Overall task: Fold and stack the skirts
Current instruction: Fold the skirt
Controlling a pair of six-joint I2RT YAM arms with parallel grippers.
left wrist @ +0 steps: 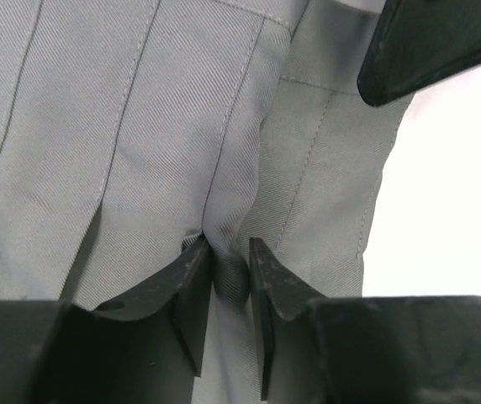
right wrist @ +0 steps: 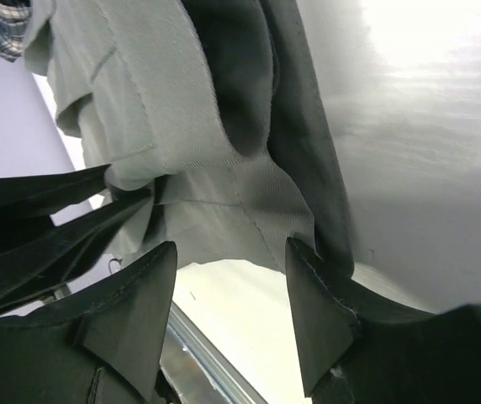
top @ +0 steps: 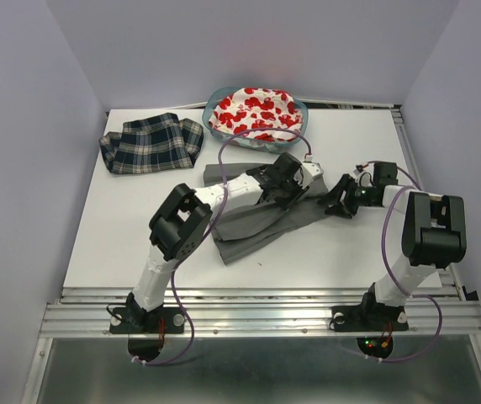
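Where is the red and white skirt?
In the top view, the red-and-white skirt sits in the teal basket at the back, right of the plaid skirt.

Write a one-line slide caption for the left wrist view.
Left gripper fingers pinch a pleat of the grey skirt lying on the white table.

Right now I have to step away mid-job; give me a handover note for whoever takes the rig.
Left gripper: shut on a pleat of the grey skirt, middle of the table.
Right gripper: open, the grey skirt's edge between its fingers, not gripped.
Plaid skirt: back left, on its own, looks roughly folded.
Red-print skirt: in the teal basket at the back.
Done: no stack yet.
Left: fold the grey, take out and fold the red-print one, stack all three.
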